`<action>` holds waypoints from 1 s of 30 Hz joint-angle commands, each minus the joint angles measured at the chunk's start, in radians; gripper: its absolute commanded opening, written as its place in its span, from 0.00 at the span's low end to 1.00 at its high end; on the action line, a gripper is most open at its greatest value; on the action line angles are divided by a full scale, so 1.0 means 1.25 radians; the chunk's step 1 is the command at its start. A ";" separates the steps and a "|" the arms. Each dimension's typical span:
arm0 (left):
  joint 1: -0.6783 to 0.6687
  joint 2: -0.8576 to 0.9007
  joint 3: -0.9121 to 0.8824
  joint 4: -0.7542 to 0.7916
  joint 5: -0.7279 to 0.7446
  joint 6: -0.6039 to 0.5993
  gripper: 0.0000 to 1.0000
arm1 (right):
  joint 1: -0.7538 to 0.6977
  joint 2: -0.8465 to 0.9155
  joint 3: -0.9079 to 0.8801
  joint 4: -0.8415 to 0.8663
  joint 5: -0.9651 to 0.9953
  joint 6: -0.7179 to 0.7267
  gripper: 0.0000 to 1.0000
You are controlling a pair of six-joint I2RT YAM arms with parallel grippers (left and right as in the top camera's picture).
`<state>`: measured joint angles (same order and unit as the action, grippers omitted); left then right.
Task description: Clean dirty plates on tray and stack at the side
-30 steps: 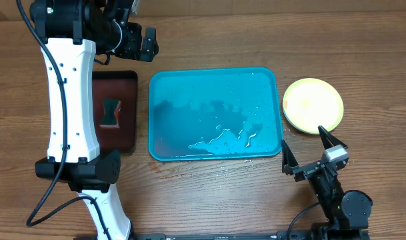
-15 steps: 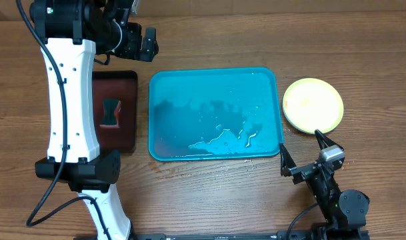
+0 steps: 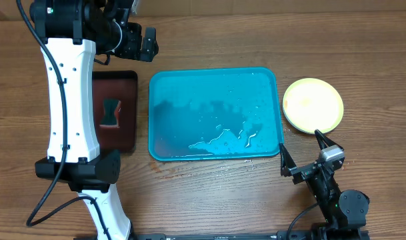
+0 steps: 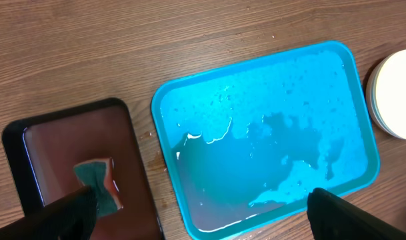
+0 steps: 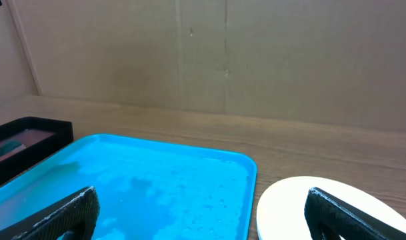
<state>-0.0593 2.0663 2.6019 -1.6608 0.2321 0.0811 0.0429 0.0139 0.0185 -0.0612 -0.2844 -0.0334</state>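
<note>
The turquoise tray (image 3: 215,113) lies mid-table, wet, with no plate on it; it also shows in the left wrist view (image 4: 269,133) and the right wrist view (image 5: 143,190). A stack of plates (image 3: 313,105) with a pale green/yellow one on top sits right of the tray; its edge shows in the left wrist view (image 4: 396,97) and the right wrist view (image 5: 323,207). The white and blue plates are hidden. My left gripper (image 3: 139,43) is open and empty, high above the table's back left. My right gripper (image 3: 306,155) is open and empty, near the tray's front right corner.
A small black tray with a dark red inside (image 3: 116,110) lies left of the turquoise tray and holds a sponge (image 3: 110,113), also in the left wrist view (image 4: 96,180). A brown wall stands behind the table (image 5: 223,53).
My right gripper came down a little between the earliest frame and now. The left arm has not moved.
</note>
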 commanded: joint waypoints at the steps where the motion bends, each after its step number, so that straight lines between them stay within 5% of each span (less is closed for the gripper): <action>1: -0.005 -0.006 0.009 0.000 -0.005 -0.005 1.00 | 0.002 -0.009 -0.009 0.003 0.000 0.002 1.00; 13: -0.046 -0.211 0.009 0.080 -0.092 0.002 1.00 | 0.002 -0.009 -0.009 0.003 0.000 0.002 1.00; 18: -0.046 -0.329 -0.044 0.135 -0.087 0.076 1.00 | 0.002 -0.009 -0.009 0.003 0.000 0.002 1.00; 23: -0.046 -0.494 -0.263 0.247 -0.088 0.115 1.00 | 0.002 -0.009 -0.009 0.003 0.000 0.002 1.00; 30: -0.020 -0.797 -0.811 0.609 -0.086 0.123 1.00 | 0.002 -0.009 -0.009 0.003 0.000 0.002 1.00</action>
<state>-0.1093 1.1728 1.8042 -0.9897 0.1310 0.2096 0.0429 0.0135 0.0181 -0.0628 -0.2844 -0.0330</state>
